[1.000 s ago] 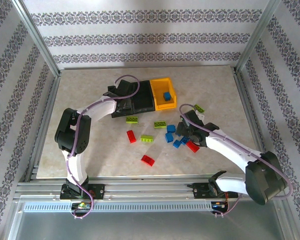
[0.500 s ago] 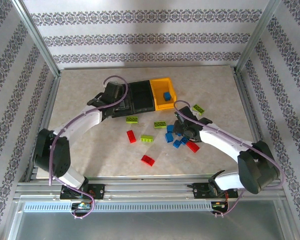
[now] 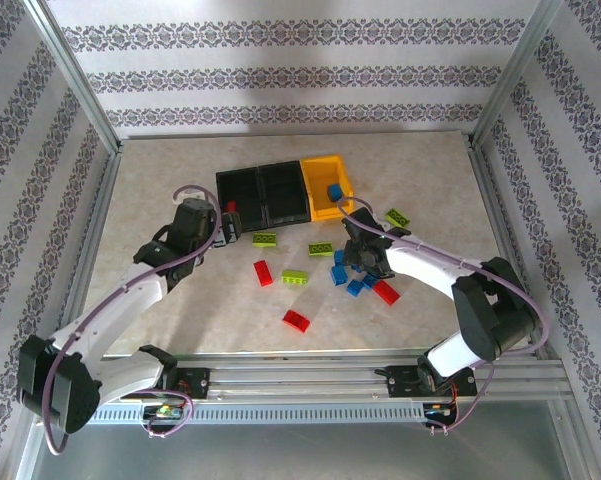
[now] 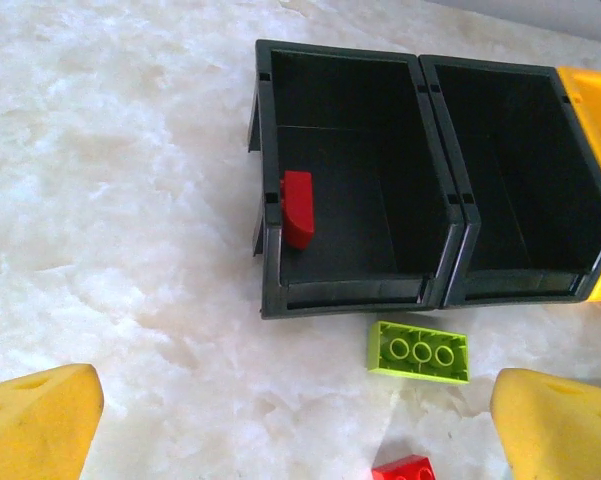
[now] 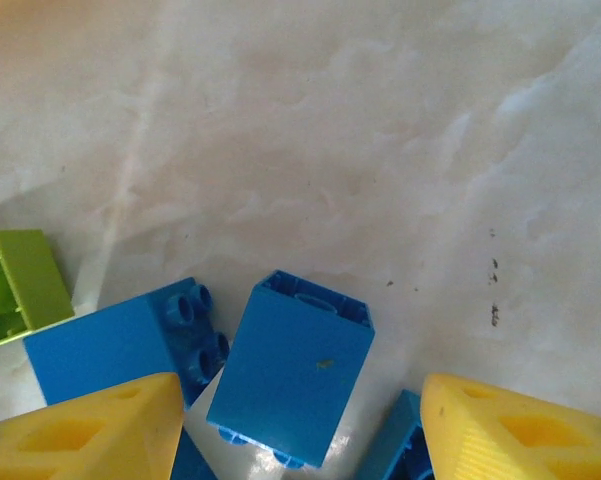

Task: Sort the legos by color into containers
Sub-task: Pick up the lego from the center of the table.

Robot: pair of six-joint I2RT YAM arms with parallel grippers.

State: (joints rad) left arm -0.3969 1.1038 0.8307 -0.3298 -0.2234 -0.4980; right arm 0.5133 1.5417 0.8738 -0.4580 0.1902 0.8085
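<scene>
Step in hand: blue pick-up. The right tool (image 5: 300,430), jaws wide and empty, straddles one blue brick (image 5: 290,375) on the worktop (image 5: 380,150). The next move probably calls for descending and closing on that brick alone, since a neighbouring blue brick (image 5: 130,345) lies just beside it, then carrying it to the yellow bin (image 3: 318,208). The left tool (image 4: 298,420), wide and empty, faces the left black bin (image 4: 350,294), which holds one red brick (image 4: 298,208).

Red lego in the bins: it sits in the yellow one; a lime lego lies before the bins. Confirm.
Wrong bin: the red lego sits in the outer black bin, per the left wrist view. The lime lego does lie before them.
</scene>
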